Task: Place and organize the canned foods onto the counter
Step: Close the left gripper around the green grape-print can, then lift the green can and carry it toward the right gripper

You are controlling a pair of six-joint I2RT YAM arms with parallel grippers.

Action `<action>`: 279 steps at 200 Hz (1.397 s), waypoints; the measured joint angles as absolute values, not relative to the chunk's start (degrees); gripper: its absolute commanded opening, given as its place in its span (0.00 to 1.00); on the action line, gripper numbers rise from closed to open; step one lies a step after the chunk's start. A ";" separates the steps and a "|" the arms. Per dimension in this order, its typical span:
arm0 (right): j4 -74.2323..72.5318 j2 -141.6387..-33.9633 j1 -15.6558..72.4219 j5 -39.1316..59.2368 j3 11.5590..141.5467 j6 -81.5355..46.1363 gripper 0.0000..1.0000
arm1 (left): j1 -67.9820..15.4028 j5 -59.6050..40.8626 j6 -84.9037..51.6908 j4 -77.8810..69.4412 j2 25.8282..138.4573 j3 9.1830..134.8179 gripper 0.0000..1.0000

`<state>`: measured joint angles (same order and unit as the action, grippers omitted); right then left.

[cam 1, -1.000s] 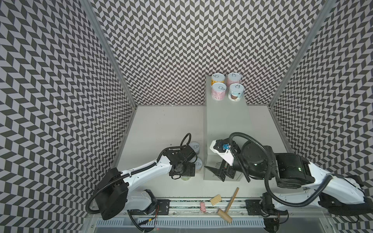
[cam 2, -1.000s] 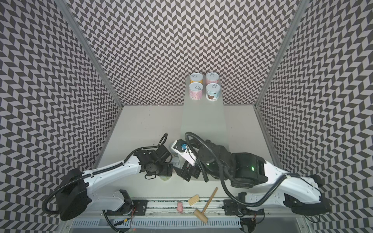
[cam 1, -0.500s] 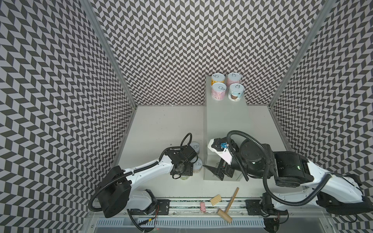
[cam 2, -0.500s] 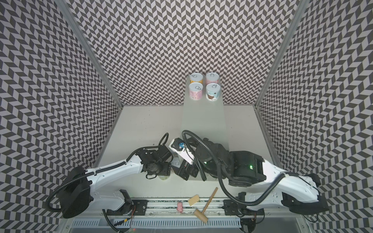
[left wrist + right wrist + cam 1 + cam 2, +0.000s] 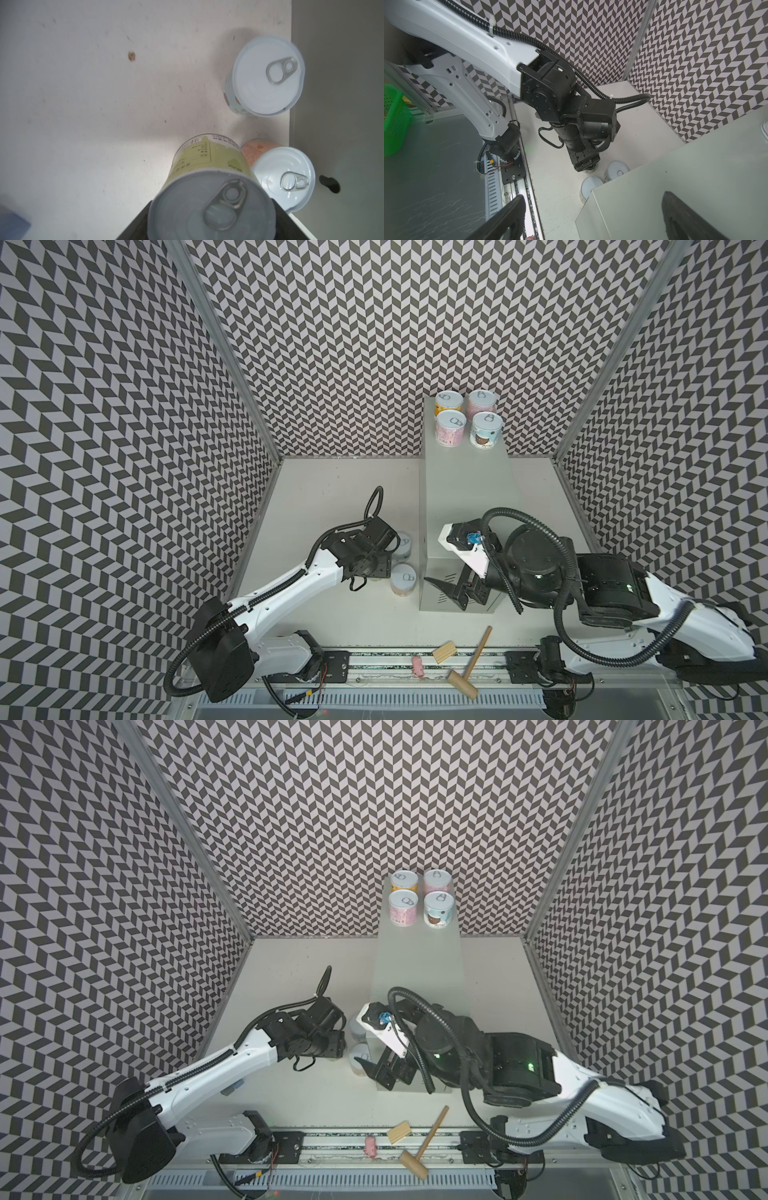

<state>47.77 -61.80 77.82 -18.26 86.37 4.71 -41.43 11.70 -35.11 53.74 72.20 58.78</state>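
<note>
My left gripper (image 5: 207,222) is shut on a green-labelled can (image 5: 207,162); its dark jaws press the can's sides just below the silver lid. In a top view this gripper (image 5: 376,568) covers that can. On the tabletop beside it stand a light blue can (image 5: 401,545) and an orange can (image 5: 403,578), both close to the counter (image 5: 465,489). Several cans stand in a square at the counter's far end, among them a yellow one (image 5: 448,404) and a pink one (image 5: 482,403). My right gripper (image 5: 451,593) hangs open over the counter's near left corner, holding nothing.
A wooden block (image 5: 444,651), a wooden mallet (image 5: 469,664) and a small pink thing (image 5: 417,666) lie on the front rail. Chevron walls close in the left, back and right. A green basket (image 5: 394,120) stands outside the cell.
The left gripper's jaws have closed in on the green can. The right arm has stayed almost still, its gripper still wide open.
</note>
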 measured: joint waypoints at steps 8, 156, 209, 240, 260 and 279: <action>47.66 -61.12 77.82 -18.61 86.15 4.60 0.99 | -40.27 11.94 -33.63 54.22 72.20 60.64 0.43; 41.41 -53.19 77.82 -19.92 76.14 6.92 0.99 | -33.69 6.04 -17.15 56.29 65.98 85.14 0.41; 36.67 -52.86 77.82 -19.20 75.68 11.11 0.99 | -33.71 -1.63 -14.59 56.77 64.31 93.95 0.40; 34.37 -54.19 77.82 -19.42 75.68 12.91 0.99 | -33.76 -6.81 -13.76 56.69 63.59 94.80 0.40; 32.80 -55.42 77.84 -20.47 75.70 14.00 0.99 | -33.89 -9.78 -13.21 56.77 63.51 95.22 0.40; 31.16 -57.04 77.82 -21.69 75.70 15.11 0.99 | -34.15 -11.94 -12.84 56.71 63.51 96.53 0.40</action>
<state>31.16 -57.04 77.82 -21.69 75.70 15.11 -34.15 -11.94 -12.84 56.71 63.51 96.53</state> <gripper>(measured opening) 0.992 0.718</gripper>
